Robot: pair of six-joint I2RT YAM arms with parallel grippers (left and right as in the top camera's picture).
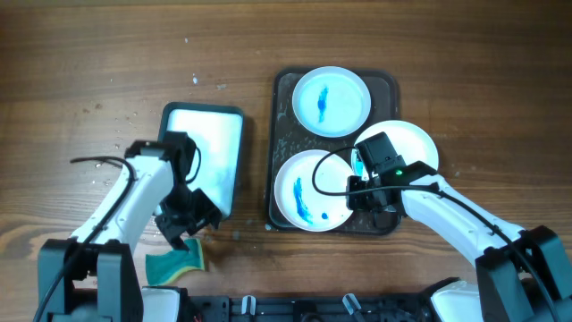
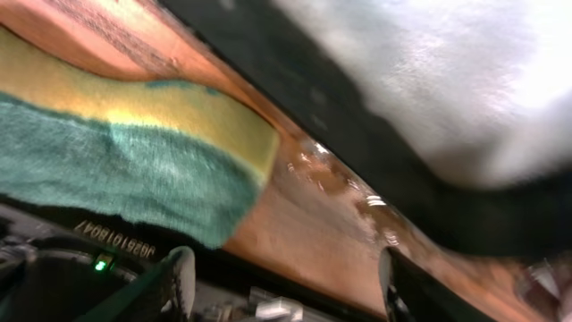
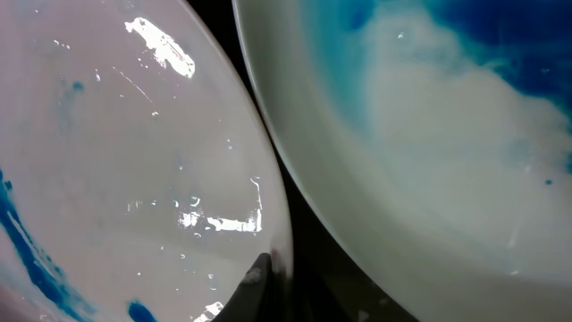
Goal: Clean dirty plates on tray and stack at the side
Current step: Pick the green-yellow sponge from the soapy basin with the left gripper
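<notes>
We see the sponge [image 1: 179, 262] lying just edge-ward of our left gripper [image 1: 188, 228], spread and empty, clearly the nearer arm, while the right gripper [image 1: 369, 198], closure unclear, sits at the tray's [image 1: 274, 134] near dirty plate [image 1: 299, 192].

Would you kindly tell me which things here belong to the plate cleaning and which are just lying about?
Job: upper plate, lower plate, right plate, dark tray, white-lined rectangular tray, sponge.
Lying about: scattered white specks.
</notes>
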